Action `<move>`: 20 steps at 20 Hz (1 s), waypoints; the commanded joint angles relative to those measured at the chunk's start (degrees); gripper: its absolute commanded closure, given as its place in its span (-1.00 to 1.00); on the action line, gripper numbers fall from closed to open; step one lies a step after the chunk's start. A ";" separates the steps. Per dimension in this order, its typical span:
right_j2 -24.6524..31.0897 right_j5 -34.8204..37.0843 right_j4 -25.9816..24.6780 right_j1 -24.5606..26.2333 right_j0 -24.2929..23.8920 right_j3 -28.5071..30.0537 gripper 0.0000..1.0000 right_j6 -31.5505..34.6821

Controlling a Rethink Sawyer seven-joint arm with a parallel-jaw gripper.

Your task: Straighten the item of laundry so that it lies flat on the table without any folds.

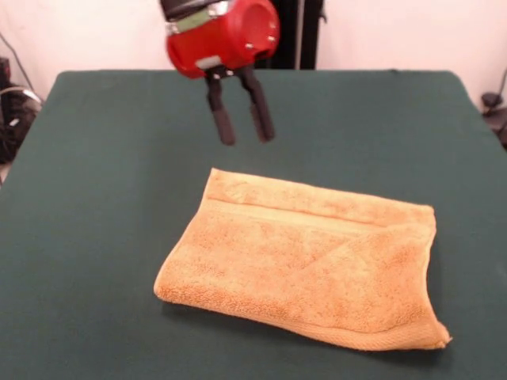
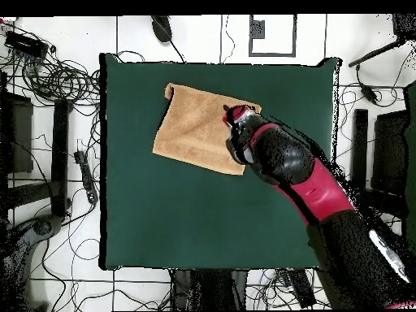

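The orange-tan towel (image 1: 305, 257) lies on the dark green table (image 1: 95, 198), folded over on itself, with a pale woven band running along its far part and a diagonal crease across the top layer. Its near right corner sticks out in a point. In the overhead view the towel (image 2: 195, 126) sits near the table's top edge. My gripper (image 1: 242, 138) hangs in the air above the towel's left part, fingers (image 1: 222, 119) apart, open and empty. In the overhead view the arm's red head (image 2: 241, 130) covers the towel's right edge.
The table (image 2: 203, 219) reaches far beyond the towel on most sides. Cables and stands lie on the floor around it, with a cable bundle (image 2: 57, 77) at the upper left of the overhead view.
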 commanded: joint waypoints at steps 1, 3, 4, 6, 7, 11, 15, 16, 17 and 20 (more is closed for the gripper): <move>1.01 3.18 -4.05 3.16 4.19 4.06 -1.00 4.23; -1.78 1.98 -7.09 5.88 5.28 2.48 -1.00 1.81; -3.55 1.78 -8.46 6.96 6.20 1.75 -1.00 1.08; -6.49 1.98 -11.03 8.67 7.95 0.23 -1.00 0.14; -6.87 1.24 -11.86 9.30 8.25 -0.14 -1.00 0.35; -10.20 -0.87 -14.30 12.37 11.37 -2.48 -1.00 2.92; -12.03 -3.59 -15.71 14.39 12.91 -4.38 -1.00 4.90; -13.89 -3.18 -15.96 14.23 13.89 -5.19 -1.00 5.45; -16.75 -2.72 -16.10 13.78 15.41 -6.04 -1.00 6.36; -24.86 -0.25 -16.33 13.09 18.76 -8.55 -1.00 8.00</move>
